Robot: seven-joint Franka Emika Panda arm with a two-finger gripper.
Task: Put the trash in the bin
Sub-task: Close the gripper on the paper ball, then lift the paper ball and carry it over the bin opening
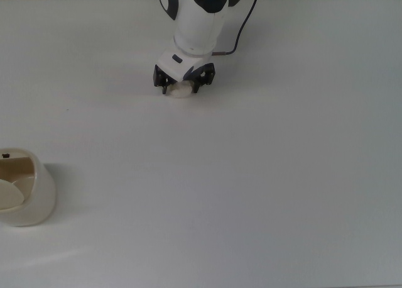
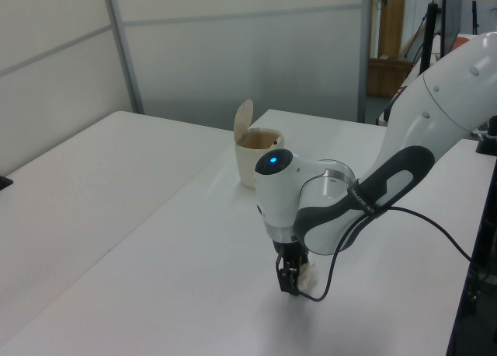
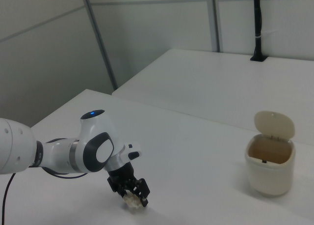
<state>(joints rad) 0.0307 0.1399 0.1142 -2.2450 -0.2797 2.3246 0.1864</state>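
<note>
The white Franka arm's black two-finger gripper (image 1: 183,87) is down at the white table (image 1: 264,175), near the table's far edge in the top view, fingers either side of the small crumpled off-white paper wad (image 1: 181,90). The fingers are still mostly open, just starting to close, with the wad between them; the wad sits on the table surface, lumpy, roughly round, no clear long axis or pointing direction. In the right view the gripper (image 3: 131,194) tilts, and the wad (image 3: 132,201) shows just under the fingertips. In the left view the gripper (image 2: 290,280) is edge-on, with the wad (image 2: 308,276) peeking out on the left view's right.

The small round cream-white bin (image 1: 26,197) with tan inside stands upright at the table's edge on the top view's left, well apart from the wad. Its pale swing flap (image 3: 274,123) stands raised, and the opening faces up. The bin (image 2: 258,155) sits behind the arm in the left view. A black cable (image 2: 435,228) trails from the wrist.
</note>
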